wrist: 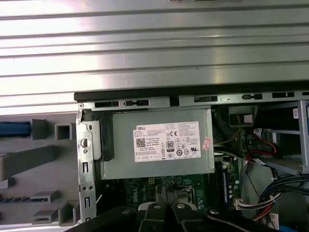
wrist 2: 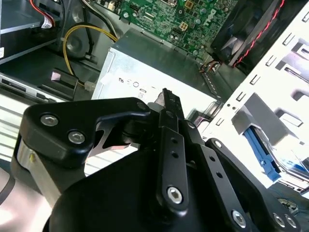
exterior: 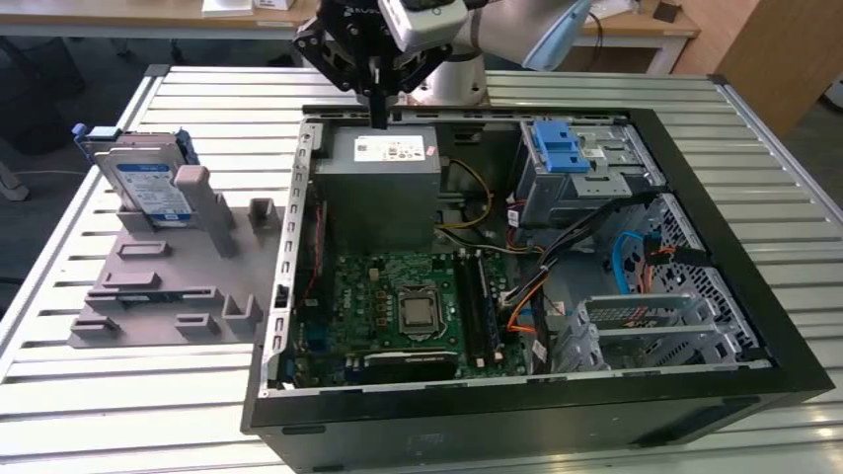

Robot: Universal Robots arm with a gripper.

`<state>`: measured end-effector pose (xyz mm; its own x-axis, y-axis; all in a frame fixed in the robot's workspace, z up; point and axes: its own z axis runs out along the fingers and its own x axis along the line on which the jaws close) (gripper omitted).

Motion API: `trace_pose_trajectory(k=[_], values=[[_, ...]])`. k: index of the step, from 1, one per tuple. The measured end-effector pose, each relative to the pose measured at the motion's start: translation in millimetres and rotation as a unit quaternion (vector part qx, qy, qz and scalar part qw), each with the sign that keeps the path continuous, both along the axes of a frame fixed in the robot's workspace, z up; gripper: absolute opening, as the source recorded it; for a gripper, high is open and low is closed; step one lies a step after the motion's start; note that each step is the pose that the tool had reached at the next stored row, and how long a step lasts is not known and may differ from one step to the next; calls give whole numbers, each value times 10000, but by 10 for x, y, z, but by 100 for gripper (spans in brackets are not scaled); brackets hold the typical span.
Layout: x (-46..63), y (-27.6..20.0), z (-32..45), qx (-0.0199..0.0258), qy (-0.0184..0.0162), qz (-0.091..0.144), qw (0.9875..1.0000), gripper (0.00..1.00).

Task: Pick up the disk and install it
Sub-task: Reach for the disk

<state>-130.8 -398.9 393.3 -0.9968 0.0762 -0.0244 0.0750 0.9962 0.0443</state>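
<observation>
The disk (exterior: 142, 184) stands upright on its edge in a grey holder (exterior: 172, 286) on the table, at the exterior view's left of the open computer case (exterior: 737, 326). It is silver-grey with a blue-and-white label and blue rails. One blue rail (wrist: 14, 129) shows in the first wrist view. My gripper (exterior: 379, 120) hangs over the case's back edge, above the grey power supply box (exterior: 382, 163), well apart from the disk. Its black fingers are pressed together with nothing between them, as both wrist views show (wrist 2: 166, 94) (wrist: 166, 189).
Inside the case lie a green motherboard (exterior: 409, 306), a silver drive cage with a blue latch (exterior: 560, 153) and loose cables (exterior: 619, 257). The holder has several upright grey pegs (exterior: 261, 212). The case rests on a slatted metal table (exterior: 132, 395).
</observation>
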Motion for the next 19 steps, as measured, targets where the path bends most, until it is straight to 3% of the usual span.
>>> trace_pose_trajectory(k=[7,19], values=[[-99,16,0,0,0,0,10000,11],[-255,89,-1,0,0,0,10000,11]])
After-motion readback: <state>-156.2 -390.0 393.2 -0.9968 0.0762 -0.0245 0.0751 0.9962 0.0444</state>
